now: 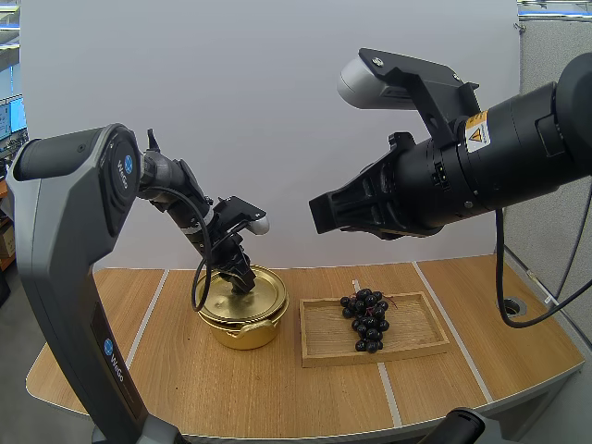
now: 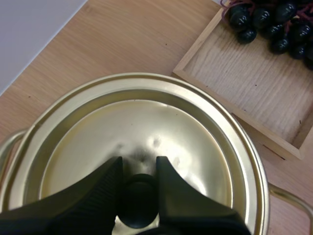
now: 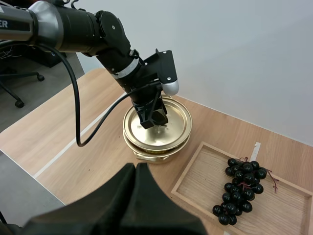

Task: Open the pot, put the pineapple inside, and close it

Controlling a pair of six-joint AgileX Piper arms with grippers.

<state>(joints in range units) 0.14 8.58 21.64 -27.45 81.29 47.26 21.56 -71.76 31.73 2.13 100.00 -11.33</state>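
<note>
Lid knob (image 2: 139, 201) sits pinched in left hand (image 2: 139, 165).

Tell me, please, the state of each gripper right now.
Left gripper: closed on the lid knob.
Right gripper: closed, holding nothing.

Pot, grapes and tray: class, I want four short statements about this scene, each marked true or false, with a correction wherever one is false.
1. The left tool pinches the black knob of the lid. True.
2. The grapes lie inside the pot. False: they lie on the wooden tray.
3. The right tool holds the grapes. False: it is shut on nothing and raised above the table.
4. The wooden tray sits on the table beside the pot. True.
</note>
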